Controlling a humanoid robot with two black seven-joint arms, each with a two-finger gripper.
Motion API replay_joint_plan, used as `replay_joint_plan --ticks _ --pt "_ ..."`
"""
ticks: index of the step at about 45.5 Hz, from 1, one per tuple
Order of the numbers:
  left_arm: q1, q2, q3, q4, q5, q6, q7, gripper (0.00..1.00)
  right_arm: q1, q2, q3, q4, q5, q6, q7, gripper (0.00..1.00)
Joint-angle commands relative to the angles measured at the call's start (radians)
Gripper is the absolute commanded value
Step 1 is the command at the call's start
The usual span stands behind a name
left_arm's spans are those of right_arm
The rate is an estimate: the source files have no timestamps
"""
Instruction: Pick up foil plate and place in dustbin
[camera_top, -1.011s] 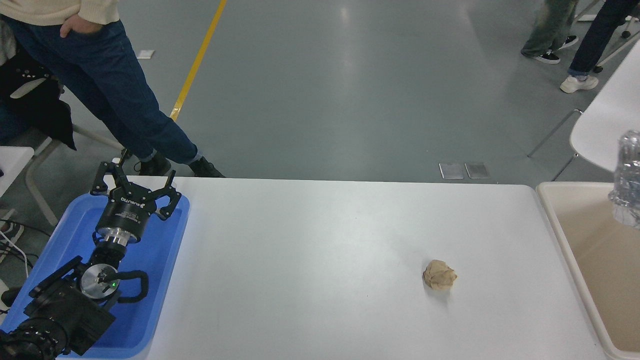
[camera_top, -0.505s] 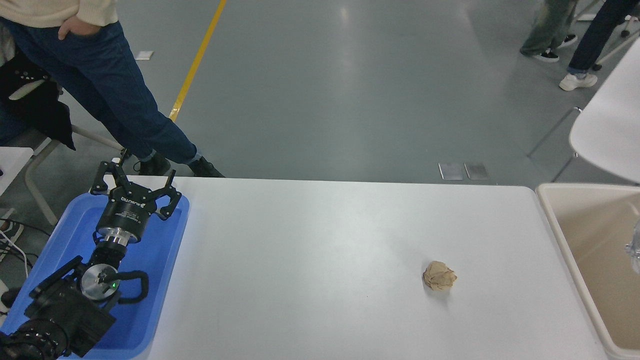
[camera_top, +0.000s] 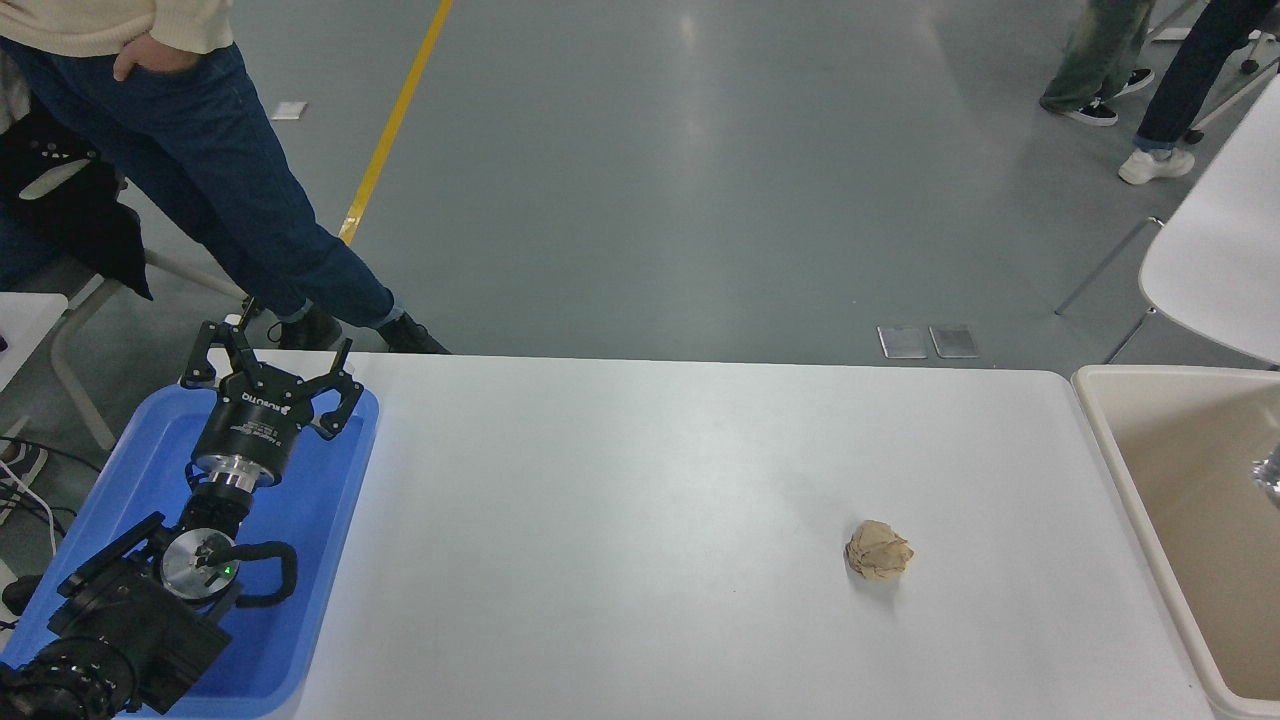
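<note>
Foil plate (camera_top: 1270, 468), a shiny silver sliver, shows inside the cream-beige plastic dustbin (camera_top: 1120, 470) beside the white worktop (camera_top: 620, 520) on grey floor (camera_top: 700, 180); left end effector (camera_top: 272, 375) spread over blue tray (camera_top: 310, 540).

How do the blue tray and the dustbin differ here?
The blue tray is bright blue and shallow; the dustbin is cream-beige with taller walls. The tray sits at the table's left end under the parked left gripper; the dustbin stands off the right end, cut by the frame. Both are rectangular plastic with rounded rims.
</note>
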Motion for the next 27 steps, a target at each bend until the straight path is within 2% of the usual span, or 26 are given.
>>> replay_joint_plan --ticks 1,14,26,27 --pt "0.000 0.000 0.000 0.000 0.000 0.000 0.000 1.00 -0.170 0.111 0.091 -0.185 0.002 -0.096 -0.001 0.00" --pt "0.000 0.000 0.000 0.000 0.000 0.000 0.000 1.00 -0.266 0.202 0.117 -0.305 0.002 -0.173 -0.001 0.00" --pt "0.000 0.001 0.000 0.000 0.000 0.000 0.000 1.00 -0.303 0.214 0.110 -0.322 -0.003 -0.197 0.001 0.00" --pt "0.000 0.001 0.000 0.000 0.000 0.000 0.000 1.00 -0.303 0.214 0.113 -0.322 0.000 -0.212 0.001 0.04"
